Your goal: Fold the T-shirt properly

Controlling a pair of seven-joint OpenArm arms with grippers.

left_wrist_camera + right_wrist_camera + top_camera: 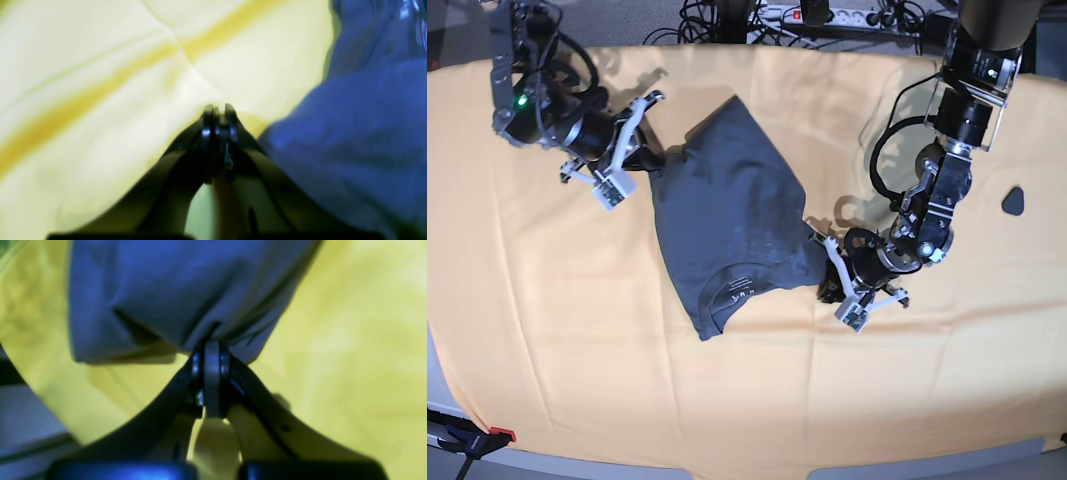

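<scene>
Gripping the T-shirt (727, 225) at its far-left edge, our right gripper (211, 351) pinches cloth; our left gripper (218, 111), pressed closed with nothing visibly between its tips, sits at its near-right corner.

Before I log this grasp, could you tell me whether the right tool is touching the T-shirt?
Touching. The right wrist view shows the right tool shut, with the T-shirt bunching into its tips; the base view agrees.

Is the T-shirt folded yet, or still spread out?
Partly folded: the T-shirt lies bunched and skewed on the yellow cloth, neck label showing, no neat rectangle.
</scene>
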